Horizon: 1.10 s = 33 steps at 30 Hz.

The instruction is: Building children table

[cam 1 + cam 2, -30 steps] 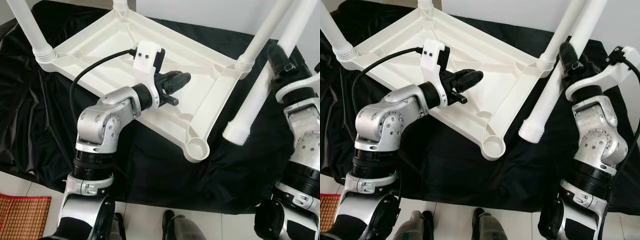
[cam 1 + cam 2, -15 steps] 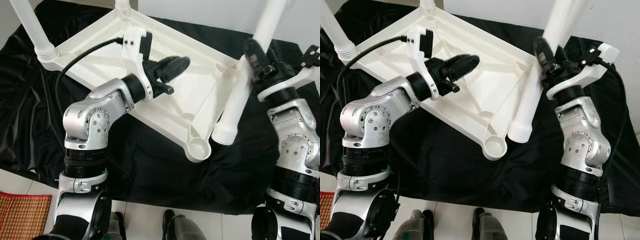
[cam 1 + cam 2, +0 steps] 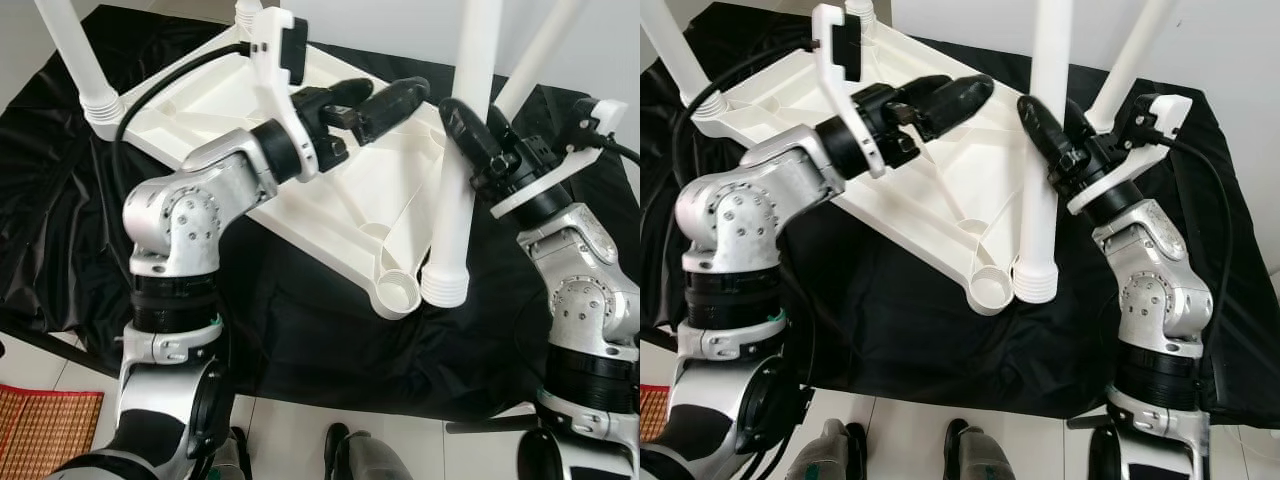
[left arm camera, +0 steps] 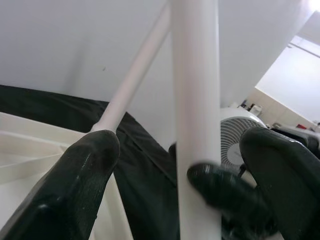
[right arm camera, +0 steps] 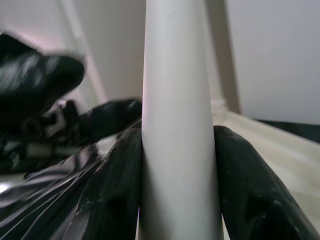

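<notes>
The right gripper point(image 3: 470, 140), clamped on the upright loose leg point(image 3: 455, 215), holds its threaded foot just beside the empty corner socket point(image 3: 397, 293), while the open left gripper point(image 3: 385, 98) reaches in.

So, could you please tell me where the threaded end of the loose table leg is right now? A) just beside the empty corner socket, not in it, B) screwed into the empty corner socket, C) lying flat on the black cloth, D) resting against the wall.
A: the right hand is shut on the loose table leg, held upright, and its threaded end sits right next to the empty corner socket, not in it.
</notes>
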### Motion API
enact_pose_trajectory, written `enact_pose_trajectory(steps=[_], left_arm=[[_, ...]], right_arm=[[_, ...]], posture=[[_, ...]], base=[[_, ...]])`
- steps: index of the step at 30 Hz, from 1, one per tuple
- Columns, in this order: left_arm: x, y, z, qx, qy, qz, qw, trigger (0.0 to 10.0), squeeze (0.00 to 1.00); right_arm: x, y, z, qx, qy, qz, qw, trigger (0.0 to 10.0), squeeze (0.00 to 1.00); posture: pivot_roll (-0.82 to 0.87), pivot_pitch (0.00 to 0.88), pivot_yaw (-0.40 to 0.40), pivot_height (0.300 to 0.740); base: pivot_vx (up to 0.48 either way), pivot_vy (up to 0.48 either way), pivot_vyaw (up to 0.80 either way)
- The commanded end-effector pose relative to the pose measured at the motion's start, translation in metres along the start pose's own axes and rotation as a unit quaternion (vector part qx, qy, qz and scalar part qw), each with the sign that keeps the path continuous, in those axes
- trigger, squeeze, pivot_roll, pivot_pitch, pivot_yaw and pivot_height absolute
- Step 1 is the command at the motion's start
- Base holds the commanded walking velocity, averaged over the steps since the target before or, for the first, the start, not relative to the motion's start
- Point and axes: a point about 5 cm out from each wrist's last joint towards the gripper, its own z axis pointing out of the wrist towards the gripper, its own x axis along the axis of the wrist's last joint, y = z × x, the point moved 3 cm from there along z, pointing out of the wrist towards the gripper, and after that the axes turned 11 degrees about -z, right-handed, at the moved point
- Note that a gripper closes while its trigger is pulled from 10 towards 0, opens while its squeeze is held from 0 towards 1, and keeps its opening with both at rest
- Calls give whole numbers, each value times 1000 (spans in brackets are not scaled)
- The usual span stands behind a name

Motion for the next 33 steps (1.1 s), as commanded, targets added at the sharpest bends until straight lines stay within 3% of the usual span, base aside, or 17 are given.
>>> enact_pose_trajectory(steps=[1,9,19,21,28,30,31,32,33], left_arm=[[-1,13,5,-60,-19,0,998,10000,0],[-4,16,11,-65,-43,-10,997,10000,0],[-14,20,14,-71,-75,-21,994,10000,0],[-20,27,16,-86,-89,-43,991,10000,0],[-26,34,19,-98,-96,-42,990,10000,0],[-21,32,22,-89,-81,-49,992,5922,0],[-21,32,22,-89,-81,-49,992,5922,0],[-17,29,23,-80,-70,-50,993,0,0],[-14,26,24,-70,-63,-50,994,0,0]], right_arm=[[3,-12,0,41,3,0,999,10000,0],[-2,-28,-4,94,-13,-2,995,10000,0],[-2,-33,-6,112,-20,-5,993,10000,0],[-2,-33,-5,111,-19,-8,994,10000,0],[-1,-32,-5,109,-19,-12,994,10000,0],[-1,-32,-5,108,-18,-13,994,10000,0],[-1,-32,-5,108,-18,-13,994,10000,0],[-1,-31,-5,109,-18,-13,994,10000,0],[-1,-31,-4,108,-17,-13,994,10000,0]], posture=[[46,173,-79,740],[45,187,-78,740],[45,194,-76,740],[46,200,-71,740],[46,203,-69,740],[48,204,-69,740],[48,204,-69,740],[48,204,-69,740],[47,205,-68,740]], base=[[0,0,0],[0,0,0],[0,0,0],[0,0,0],[0,0,0],[0,0,0],[0,0,0],[0,0,0],[0,0,0]])
